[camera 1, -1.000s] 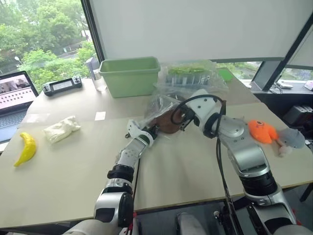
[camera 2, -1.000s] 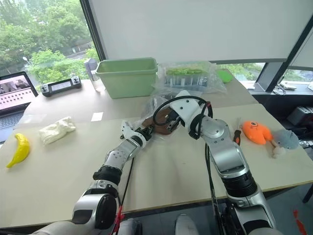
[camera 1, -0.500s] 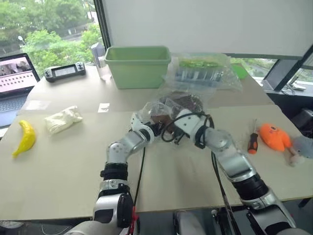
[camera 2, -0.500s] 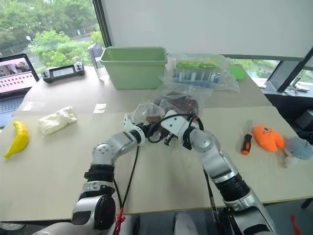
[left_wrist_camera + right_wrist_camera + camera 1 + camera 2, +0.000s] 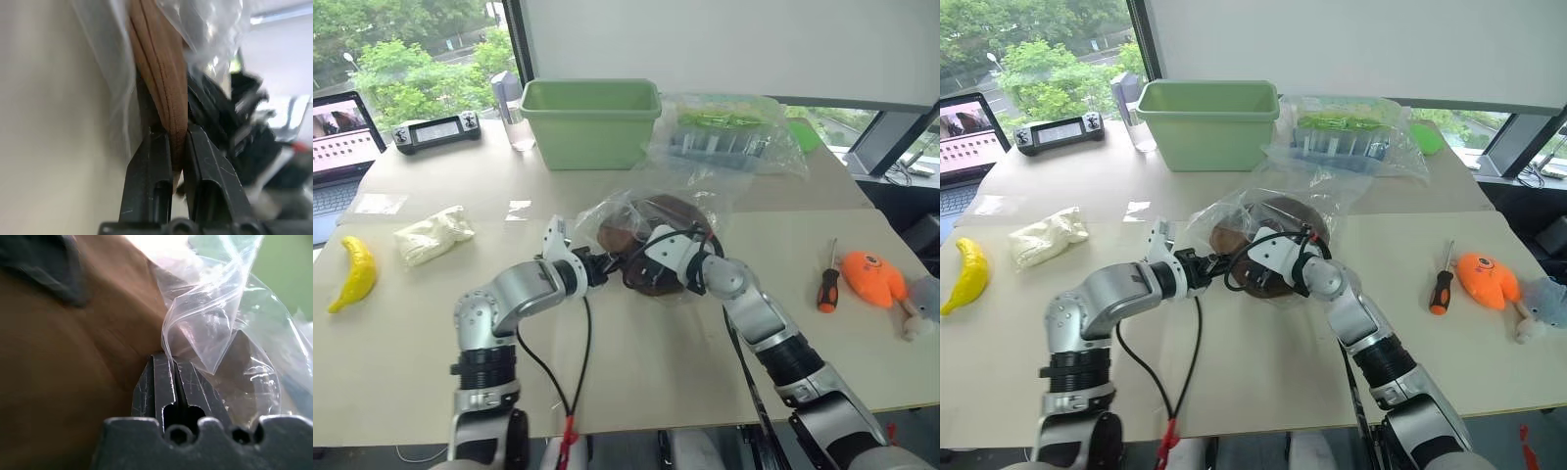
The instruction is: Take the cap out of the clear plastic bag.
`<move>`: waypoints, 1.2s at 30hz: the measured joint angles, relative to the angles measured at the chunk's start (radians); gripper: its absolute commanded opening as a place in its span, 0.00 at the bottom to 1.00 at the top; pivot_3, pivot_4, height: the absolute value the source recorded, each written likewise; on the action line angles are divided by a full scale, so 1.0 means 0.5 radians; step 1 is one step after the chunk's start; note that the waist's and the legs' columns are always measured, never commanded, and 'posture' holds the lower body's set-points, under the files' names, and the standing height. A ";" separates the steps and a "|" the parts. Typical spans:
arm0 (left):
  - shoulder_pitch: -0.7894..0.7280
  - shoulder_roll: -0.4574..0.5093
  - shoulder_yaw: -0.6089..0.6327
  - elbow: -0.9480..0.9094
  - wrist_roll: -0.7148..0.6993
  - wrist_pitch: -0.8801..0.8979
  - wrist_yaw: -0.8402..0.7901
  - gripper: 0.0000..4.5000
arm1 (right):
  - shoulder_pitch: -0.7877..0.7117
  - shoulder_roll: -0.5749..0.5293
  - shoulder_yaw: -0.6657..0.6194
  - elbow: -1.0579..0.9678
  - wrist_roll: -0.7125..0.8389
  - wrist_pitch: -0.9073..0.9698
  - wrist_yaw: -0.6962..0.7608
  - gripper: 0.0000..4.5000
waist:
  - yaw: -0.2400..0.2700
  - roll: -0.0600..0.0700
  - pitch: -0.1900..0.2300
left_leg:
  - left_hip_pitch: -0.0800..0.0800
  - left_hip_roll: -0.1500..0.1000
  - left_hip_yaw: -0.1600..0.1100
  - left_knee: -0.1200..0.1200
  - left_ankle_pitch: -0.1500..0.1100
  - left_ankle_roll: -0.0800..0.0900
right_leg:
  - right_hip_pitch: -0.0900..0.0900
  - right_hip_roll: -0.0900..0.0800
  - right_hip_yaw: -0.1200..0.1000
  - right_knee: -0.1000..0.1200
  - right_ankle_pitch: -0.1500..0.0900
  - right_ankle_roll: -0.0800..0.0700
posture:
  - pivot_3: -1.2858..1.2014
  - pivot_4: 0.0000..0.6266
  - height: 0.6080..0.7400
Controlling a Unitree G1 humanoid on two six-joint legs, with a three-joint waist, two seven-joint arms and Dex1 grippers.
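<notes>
At table centre, the left gripper [image 5: 175, 161] is clamped on the brown edge of the cap [image 5: 651, 245], which still sits mostly inside the clear plastic bag [image 5: 695, 196]. Just at its three o'clock, the right gripper [image 5: 172, 377] pinches the bag's film. The extraction looks underway: next, the grippers need pulling apart so the cap slides free. At twelve o'clock beyond stands a green tub [image 5: 590, 119].

Far side: pale green plastic tub [image 5: 590, 119], beside it clear bag of green and blue items [image 5: 729, 137]. Left: yellow banana [image 5: 354, 273], off-white cloth bundle [image 5: 433, 233], black handheld controller [image 5: 435, 131], open laptop [image 5: 344, 137]. Right: orange-handled screwdriver [image 5: 827, 285], orange plush toy [image 5: 872, 277].
</notes>
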 measured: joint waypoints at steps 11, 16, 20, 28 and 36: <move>-0.048 1.027 -0.299 -0.527 0.441 0.385 -1.085 0.00 | -0.101 0.070 0.004 0.262 -0.025 -0.203 0.058 0.00 | -0.020 -0.001 0.017 | 0.011 0.007 0.002 0.000 0.004 -0.006 | -0.005 0.009 0.004 0.025 -0.012 -0.013 | 0.52 0.24 0.98; -0.139 1.408 -0.476 -0.807 1.017 0.335 -1.760 0.00 | -0.168 0.087 0.004 0.401 -0.030 -0.304 0.077 0.00 | -0.034 -0.001 0.018 | 0.012 0.008 0.006 -0.002 0.004 -0.006 | -0.006 0.008 0.007 0.024 -0.012 -0.013 | 0.52 0.24 0.98; -0.071 1.633 -0.542 -0.971 1.332 0.203 -2.224 0.00 | -0.201 0.105 0.004 0.463 -0.036 -0.368 0.097 0.00 | -0.058 -0.003 0.020 | 0.013 0.010 0.007 -0.004 0.004 -0.006 | -0.006 0.010 0.008 0.025 -0.013 -0.013 | 0.52 0.24 0.98; 0.182 1.656 -0.661 -0.902 1.850 -0.005 -2.593 0.49 | -0.221 0.118 0.003 0.519 -0.069 -0.416 0.117 0.00 | -0.052 -0.008 0.028 | 0.014 0.012 0.008 0.002 0.004 -0.005 | -0.006 0.011 0.008 0.031 -0.015 -0.015 | 0.52 0.24 0.98; 0.281 1.734 -0.538 -0.889 1.846 0.020 -2.920 0.99 | -0.218 0.110 0.000 0.517 -0.070 -0.417 0.138 0.00 | -0.063 -0.013 0.035 | 0.010 0.012 0.010 0.000 0.004 -0.004 | -0.010 0.011 0.010 0.030 -0.011 -0.009 | 0.52 0.24 0.98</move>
